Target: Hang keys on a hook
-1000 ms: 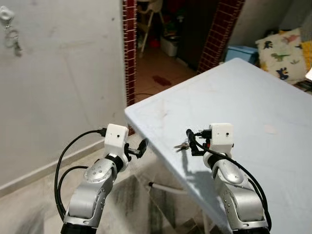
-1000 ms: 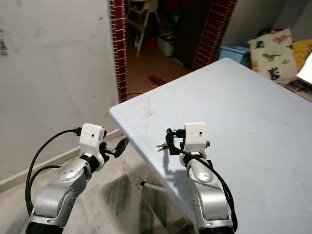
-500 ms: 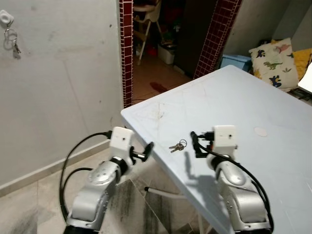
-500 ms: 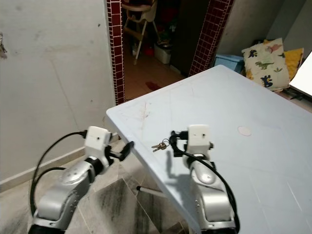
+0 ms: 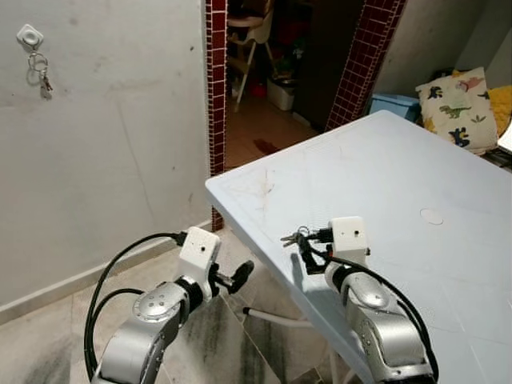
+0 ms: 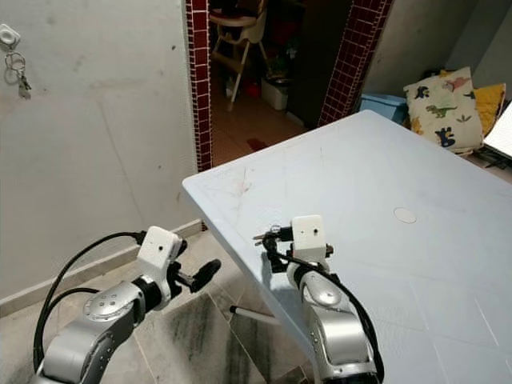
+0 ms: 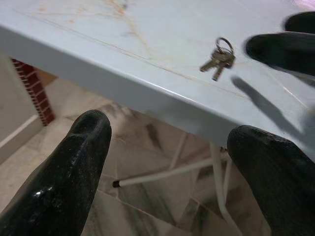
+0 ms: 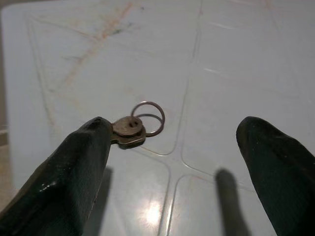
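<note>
— What is seen to have changed nearest the robot?

— The right gripper has been brought left and down to the keys; half a second ago the bunch lay a little to the left of its fingers, apart from them. Now the fingers are spread wide with the bunch just in front of them, one black finger appearing to touch the key bows, though contact cannot be confirmed.

— And what is meant by that for the task?

— The pick-up is judged to be about to start; nothing is gripped yet, and the keys still lie flat on the bench, near its near-left edge.

— What of the other arm?

— The left gripper is held low beside the bench edge, above the floor, its fingers also wide and empty.

— How is the bunch laid out?

— Its long axis is set across the right gripper's opening: the ring is pointed toward the right finger, the blades are hidden beneath the left one. From the left wrist the blades are seen fanned away from the ring.

— And farther off?

— The hook is mounted high on the wall at far left, another bunch already hanging from it. A walk is judged necessary.
</note>
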You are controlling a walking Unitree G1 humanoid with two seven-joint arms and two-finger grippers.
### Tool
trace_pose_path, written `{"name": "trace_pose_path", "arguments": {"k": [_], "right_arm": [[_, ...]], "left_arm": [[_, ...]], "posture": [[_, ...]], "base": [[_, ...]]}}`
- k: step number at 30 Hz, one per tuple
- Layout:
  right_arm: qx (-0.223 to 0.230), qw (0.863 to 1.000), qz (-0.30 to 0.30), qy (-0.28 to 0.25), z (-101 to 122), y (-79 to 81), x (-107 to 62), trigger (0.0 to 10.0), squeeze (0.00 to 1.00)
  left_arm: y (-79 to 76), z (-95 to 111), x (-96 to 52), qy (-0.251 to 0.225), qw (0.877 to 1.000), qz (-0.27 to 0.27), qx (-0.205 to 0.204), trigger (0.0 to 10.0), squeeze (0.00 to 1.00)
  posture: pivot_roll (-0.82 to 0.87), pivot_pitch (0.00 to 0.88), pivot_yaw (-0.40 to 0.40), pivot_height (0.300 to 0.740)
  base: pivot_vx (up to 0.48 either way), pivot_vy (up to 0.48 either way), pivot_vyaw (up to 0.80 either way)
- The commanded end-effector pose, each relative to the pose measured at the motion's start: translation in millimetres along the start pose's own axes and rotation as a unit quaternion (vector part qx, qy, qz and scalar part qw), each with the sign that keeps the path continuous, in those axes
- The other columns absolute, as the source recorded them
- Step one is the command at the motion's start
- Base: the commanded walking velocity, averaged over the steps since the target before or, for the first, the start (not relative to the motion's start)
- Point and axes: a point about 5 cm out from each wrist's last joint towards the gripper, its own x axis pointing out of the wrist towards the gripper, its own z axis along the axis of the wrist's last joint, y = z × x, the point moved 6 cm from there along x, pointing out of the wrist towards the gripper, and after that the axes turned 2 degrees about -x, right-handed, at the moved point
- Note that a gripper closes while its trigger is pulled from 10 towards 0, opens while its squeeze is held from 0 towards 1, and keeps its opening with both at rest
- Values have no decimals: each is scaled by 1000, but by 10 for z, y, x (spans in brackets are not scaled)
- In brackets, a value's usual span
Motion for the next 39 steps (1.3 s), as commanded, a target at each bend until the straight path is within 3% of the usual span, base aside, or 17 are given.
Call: {"name": "trace_pose_path", "arguments": {"k": [1, 10, 18, 30, 33, 34, 35, 37, 38, 39], "right_arm": [[-4, 1000, -2, 4, -21, 7, 55, 10000, 0], [-5, 1000, -5, -4, 51, 103, 238, 10000, 0], [-10, 999, -40, -8, 114, 48, 323, 10000, 0], [47, 998, -34, 40, -89, 194, 397, 10000, 0], [55, 996, -31, 61, -193, 215, 397, 9490, 0], [59, 995, -32, 69, -235, 218, 395, 5333, 0], [61, 995, -32, 72, -249, 217, 393, 4549, 0], [63, 995, -33, 73, -257, 216, 392, 4549, 0], [64, 994, -33, 76, -270, 214, 390, 0, 0], [64, 994, -33, 76, -270, 214, 390, 0, 0]], "left_arm": [[-60, 39, 15, -1, 1000, -15, 10, 10000, 0], [-150, 45, 20, 1, 999, -32, 17, 10000, 0], [-187, 78, 16, -3, 999, -42, 18, 10000, 0], [-223, 71, 25, 1, 999, -48, 18, 10000, 0], [-225, 70, 28, 2, 999, -49, 18, 10000, 0], [-223, 71, 30, 2, 999, -49, 18, 10000, 0], [-222, 71, 30, 2, 999, -49, 18, 10000, 0], [-222, 70, 31, 2, 999, -49, 18, 10000, 0], [-222, 71, 32, 2, 999, -49, 18, 10000, 0], [-222, 71, 32, 2, 999, -49, 18, 10000, 0]], "posture": [[177, 0, -82, 740], [184, 0, -79, 740], [188, 0, -79, 740], [188, 0, -77, 740], [191, 0, -80, 740], [190, 0, -81, 740], [190, 0, -81, 740], [190, 0, -81, 740], [189, 0, -80, 740], [189, 0, -80, 740]], "base": [[0, 0, 0], [0, 0, 0], [0, 0, 0], [0, 0, 0], [0, 0, 0], [0, 0, 0], [0, 0, 0], [0, 0, 0], [0, 0, 0], [0, 0, 0]]}}
